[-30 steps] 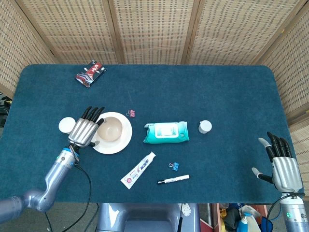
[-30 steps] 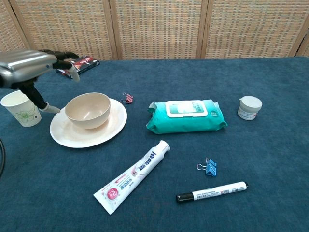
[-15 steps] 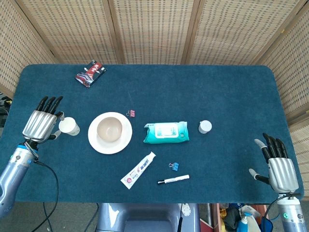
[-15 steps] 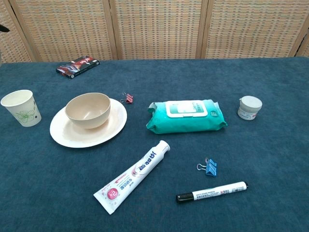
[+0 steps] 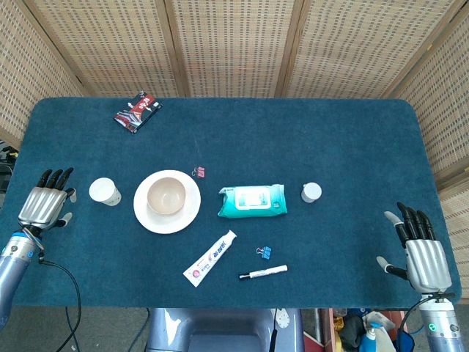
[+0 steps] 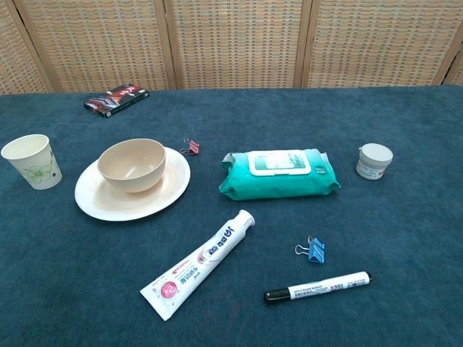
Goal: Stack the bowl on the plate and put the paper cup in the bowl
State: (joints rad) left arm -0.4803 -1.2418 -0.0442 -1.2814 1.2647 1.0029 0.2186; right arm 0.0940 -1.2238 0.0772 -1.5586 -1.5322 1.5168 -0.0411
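Since the earlier frame, the left robot hand (image 5: 45, 205) has drawn back from the bowl (image 5: 166, 196) to the frame's left edge, fingers spread, empty. Bowl sits on the plate (image 5: 190, 213), centre-left; the paper cup (image 5: 105, 192) stands just left (upright). Right robot hand (image 5: 422, 251), lower right, is likewise spread and empty.

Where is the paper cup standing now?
The paper cup stands upright on the table's left side, just left of the plate, apart from it.

Cluttered blue table (image 5: 330, 132): plate (image 5: 189, 214), paper cup (image 5: 105, 192)
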